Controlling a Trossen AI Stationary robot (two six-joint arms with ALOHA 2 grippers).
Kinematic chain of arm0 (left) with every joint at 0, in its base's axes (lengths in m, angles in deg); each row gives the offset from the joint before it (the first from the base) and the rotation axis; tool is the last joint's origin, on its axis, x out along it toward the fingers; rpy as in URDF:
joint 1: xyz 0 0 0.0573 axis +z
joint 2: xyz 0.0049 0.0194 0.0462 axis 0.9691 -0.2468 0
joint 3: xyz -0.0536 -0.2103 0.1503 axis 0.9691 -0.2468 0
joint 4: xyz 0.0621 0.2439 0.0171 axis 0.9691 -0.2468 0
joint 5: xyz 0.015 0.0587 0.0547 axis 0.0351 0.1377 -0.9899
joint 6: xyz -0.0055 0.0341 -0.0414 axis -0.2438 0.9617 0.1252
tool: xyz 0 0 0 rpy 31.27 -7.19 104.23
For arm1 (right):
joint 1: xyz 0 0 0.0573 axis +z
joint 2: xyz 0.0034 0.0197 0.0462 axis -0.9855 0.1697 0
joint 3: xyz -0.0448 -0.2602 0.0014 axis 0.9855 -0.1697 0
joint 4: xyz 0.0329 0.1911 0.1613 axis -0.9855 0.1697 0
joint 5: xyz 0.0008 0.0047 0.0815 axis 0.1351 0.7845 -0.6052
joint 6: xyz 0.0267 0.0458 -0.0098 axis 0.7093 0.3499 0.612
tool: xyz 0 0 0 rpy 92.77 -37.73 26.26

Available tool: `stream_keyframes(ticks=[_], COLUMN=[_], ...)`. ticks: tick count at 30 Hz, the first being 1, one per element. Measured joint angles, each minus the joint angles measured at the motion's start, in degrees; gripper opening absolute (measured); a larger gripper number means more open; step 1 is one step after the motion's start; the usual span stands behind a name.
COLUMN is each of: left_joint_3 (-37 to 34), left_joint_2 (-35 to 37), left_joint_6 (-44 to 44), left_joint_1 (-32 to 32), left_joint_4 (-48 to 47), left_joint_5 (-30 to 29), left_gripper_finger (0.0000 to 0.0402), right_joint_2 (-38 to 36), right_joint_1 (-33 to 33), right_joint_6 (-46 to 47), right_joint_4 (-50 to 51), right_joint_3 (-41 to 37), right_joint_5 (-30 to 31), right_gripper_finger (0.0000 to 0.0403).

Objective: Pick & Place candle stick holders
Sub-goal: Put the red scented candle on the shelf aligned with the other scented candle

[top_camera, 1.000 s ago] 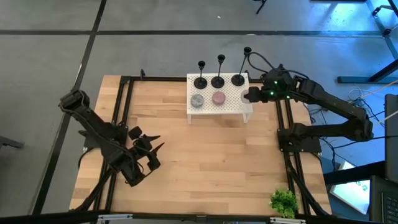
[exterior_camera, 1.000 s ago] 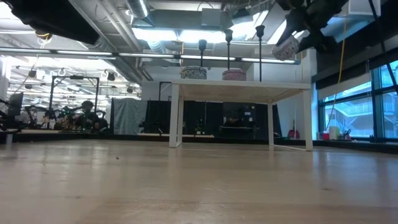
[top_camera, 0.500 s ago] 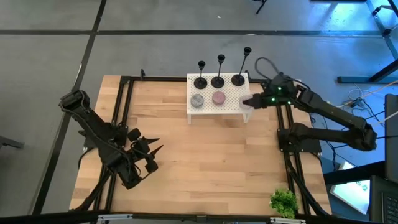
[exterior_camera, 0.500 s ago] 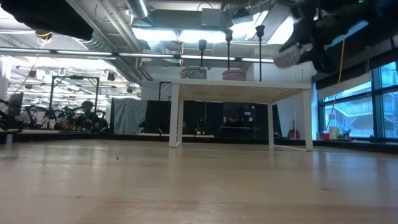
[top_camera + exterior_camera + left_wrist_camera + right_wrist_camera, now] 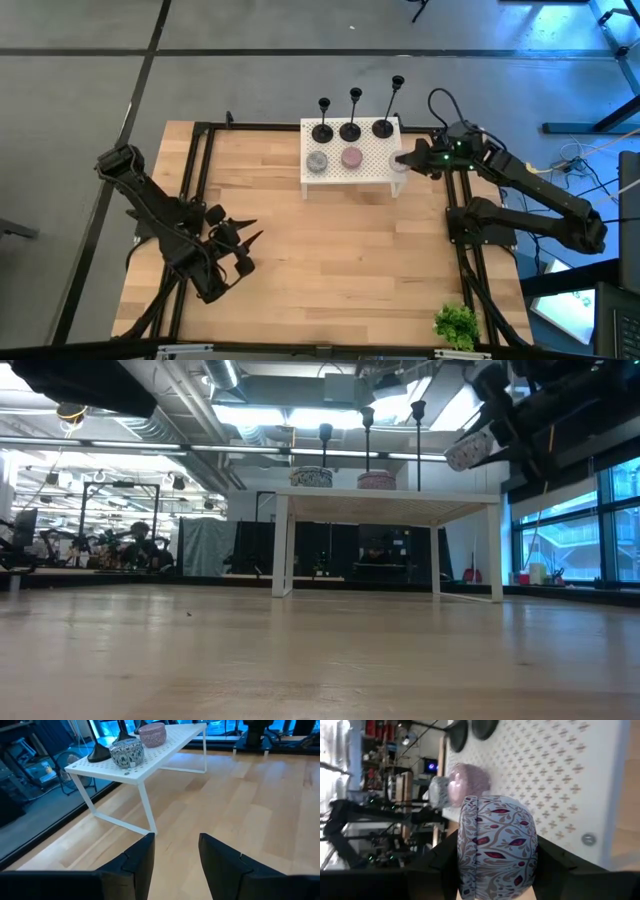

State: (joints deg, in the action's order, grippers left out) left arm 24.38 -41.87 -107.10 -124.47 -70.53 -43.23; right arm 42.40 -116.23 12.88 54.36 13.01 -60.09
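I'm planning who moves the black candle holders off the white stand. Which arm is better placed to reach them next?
Probably the right: its gripper hangs at the white stand's edge, close to the candle holders, though its jaws are shut on a patterned tin that must go down first. The left gripper waits, jaws open, far across the table.

My bench is a light butcher-block table [image 5: 330, 250] edged by a black frame [image 5: 200, 200], on grey concrete floor [image 5: 250, 60] with dark seam lines. Looking level across it: open workshop, exposed ceiling ducts [image 5: 230, 380], bright strip lights [image 5: 270, 415], tall windows [image 5: 590, 530] on one side, cluttered benches [image 5: 90, 550] far back. Small green plant [image 5: 456, 325] at my table's near corner
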Motion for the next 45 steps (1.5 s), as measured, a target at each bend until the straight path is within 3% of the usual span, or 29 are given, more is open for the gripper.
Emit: stream_keyframes(ticks=[5, 15, 45], left_joint_3=[0.0, 0.0, 0.0], left_joint_2=[0.0, -0.02, -0.02], left_joint_6=[0.35, 1.43, 1.35], left_joint_1=[0.56, 0.56, 0.49], left_joint_4=[0.0, -0.04, -0.04], left_joint_5=[0.0, 0.39, 0.59], left_gripper_finger=[0.0148, 0.0148, 0.0148], right_joint_2=[2.13, 8.63, 8.76], right_joint_1=[-0.03, 0.04, 0.01], right_joint_6=[1.11, 0.97, 1.09], right_joint_4=[2.47, -2.53, -0.78], right_joint_3=[0.0, 0.02, 0.02], right_joint_5=[2.77, 2.17, 5.31], right_gripper_finger=[0.0183, 0.0185, 0.0191])
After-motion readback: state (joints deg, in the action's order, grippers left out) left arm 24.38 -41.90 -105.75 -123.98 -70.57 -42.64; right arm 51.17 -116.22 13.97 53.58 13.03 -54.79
